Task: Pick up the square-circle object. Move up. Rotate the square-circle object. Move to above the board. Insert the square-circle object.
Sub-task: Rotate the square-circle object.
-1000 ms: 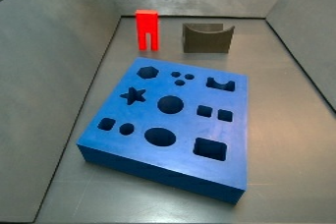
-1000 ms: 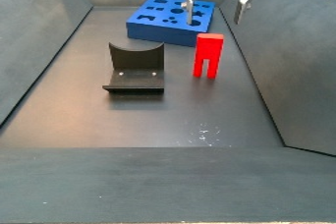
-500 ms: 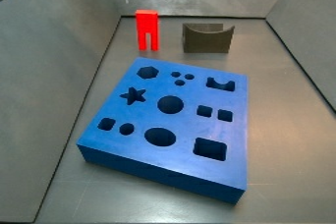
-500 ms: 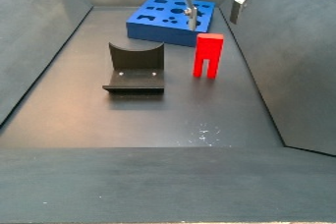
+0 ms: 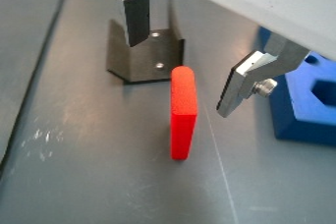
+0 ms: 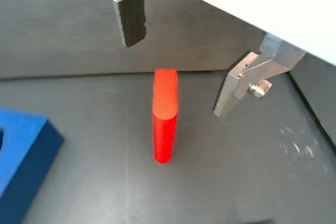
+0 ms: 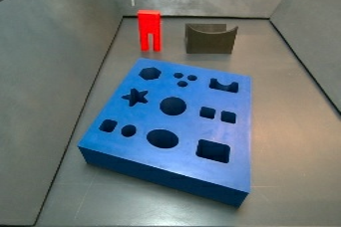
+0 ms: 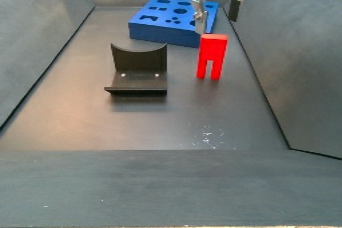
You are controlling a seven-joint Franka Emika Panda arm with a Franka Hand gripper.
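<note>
The gripper (image 5: 184,46) hangs above the red block (image 5: 183,112), its fingers (image 6: 128,17) spread wide with nothing between them and clear of the block's top in both wrist views. The block (image 8: 213,55) stands upright on the tabletop (image 8: 160,122), near the fixture (image 8: 136,70) and just short of the board (image 8: 167,21). In a side view the board (image 7: 173,121) lies flat, nearer than the block (image 7: 150,29).

A side view looks down steeply from the board's (image 7: 170,119) end; a side view looks low from the opposite end. Both wrist views look down close past the gripper (image 5: 184,46) onto the square-circle object (image 5: 183,112).
</note>
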